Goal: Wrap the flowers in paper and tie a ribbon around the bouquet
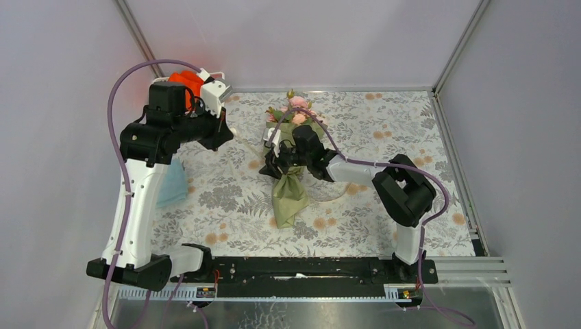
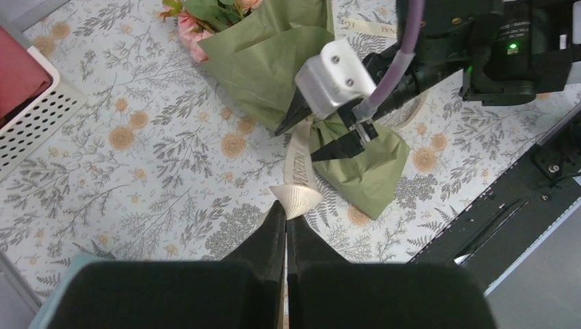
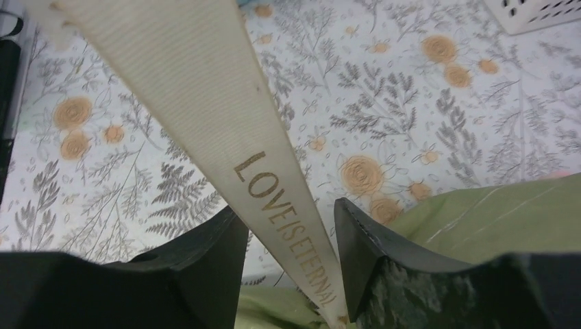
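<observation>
**Thin hold on the ribbon, loose wrap at the waist**

Top view: bouquet [image 1: 290, 188] lying mid-table on the floral cloth [image 1: 384, 137], flowers [image 1: 298, 110] toward the far side. Right gripper [image 1: 277, 156] at the cone's narrow waist, left gripper [image 1: 223, 133] off to the left. A hard pull would likely drag the cone.

Left wrist: fingers pressed together on the very end of the ribbon [image 2: 299, 161]. A shallow bite, likely to slip under tension.

Right wrist: jaws apart, ribbon running free between them, paper [image 3: 493, 212] just beside. Closing off-centre could miss the strap or snag paper.
</observation>
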{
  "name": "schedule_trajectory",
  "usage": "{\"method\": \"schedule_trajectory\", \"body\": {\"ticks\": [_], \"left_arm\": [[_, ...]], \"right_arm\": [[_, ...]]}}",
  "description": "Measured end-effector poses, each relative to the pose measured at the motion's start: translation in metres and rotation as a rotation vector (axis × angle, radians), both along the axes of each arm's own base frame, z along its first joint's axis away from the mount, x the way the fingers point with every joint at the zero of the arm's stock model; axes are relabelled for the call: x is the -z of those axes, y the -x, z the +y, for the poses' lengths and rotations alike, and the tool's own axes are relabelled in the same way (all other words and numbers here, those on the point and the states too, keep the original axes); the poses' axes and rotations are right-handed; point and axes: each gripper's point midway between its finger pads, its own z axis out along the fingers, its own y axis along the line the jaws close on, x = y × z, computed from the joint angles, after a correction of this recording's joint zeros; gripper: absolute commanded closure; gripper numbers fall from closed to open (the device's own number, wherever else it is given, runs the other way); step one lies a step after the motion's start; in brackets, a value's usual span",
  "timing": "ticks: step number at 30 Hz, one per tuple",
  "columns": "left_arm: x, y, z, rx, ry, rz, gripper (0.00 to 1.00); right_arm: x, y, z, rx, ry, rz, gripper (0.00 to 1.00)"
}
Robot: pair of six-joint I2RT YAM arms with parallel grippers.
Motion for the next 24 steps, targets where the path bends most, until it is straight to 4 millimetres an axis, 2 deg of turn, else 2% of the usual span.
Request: {"method": "schedule_trajectory", "body": {"ticks": [3, 4, 9, 15, 16, 18, 19, 22, 24], "left_arm": [[0.002, -0.001, 0.004, -0.021, -0.018, 0.003, 1.00], [0.003, -0.001, 0.006, -0.030, -0.025, 0.003, 1.00], [0.012, -0.001, 0.016, -0.073, -0.060, 0.017, 1.00], [0.020, -0.001, 0.026, -0.113, -0.092, 0.025, 1.00], [0.024, 0.000, 0.028, -0.119, -0.100, 0.030, 0.91], [0.036, 0.004, 0.033, -0.124, -0.120, 0.048, 0.35], [0.046, 0.007, 0.034, -0.118, -0.134, 0.059, 0.24], [0.087, 0.024, 0.039, -0.088, -0.178, 0.130, 0.05], [0.116, 0.038, 0.042, -0.053, -0.214, 0.185, 0.03]], "right_arm": [[-0.009, -0.007, 0.002, 0.033, -0.043, -0.025, 0.49], [-0.009, -0.007, 0.001, 0.044, -0.046, -0.030, 0.53], [-0.015, -0.008, -0.003, 0.080, -0.064, -0.028, 0.98], [-0.026, -0.014, -0.007, 0.139, -0.074, -0.025, 1.00], [-0.026, -0.015, -0.009, 0.148, -0.070, -0.021, 1.00], [-0.025, -0.018, -0.010, 0.175, -0.067, -0.011, 1.00], [-0.025, -0.019, -0.011, 0.185, -0.067, -0.007, 1.00], [-0.025, -0.026, -0.016, 0.223, -0.070, 0.011, 1.00], [-0.025, -0.029, -0.020, 0.237, -0.072, 0.020, 1.00]]}}
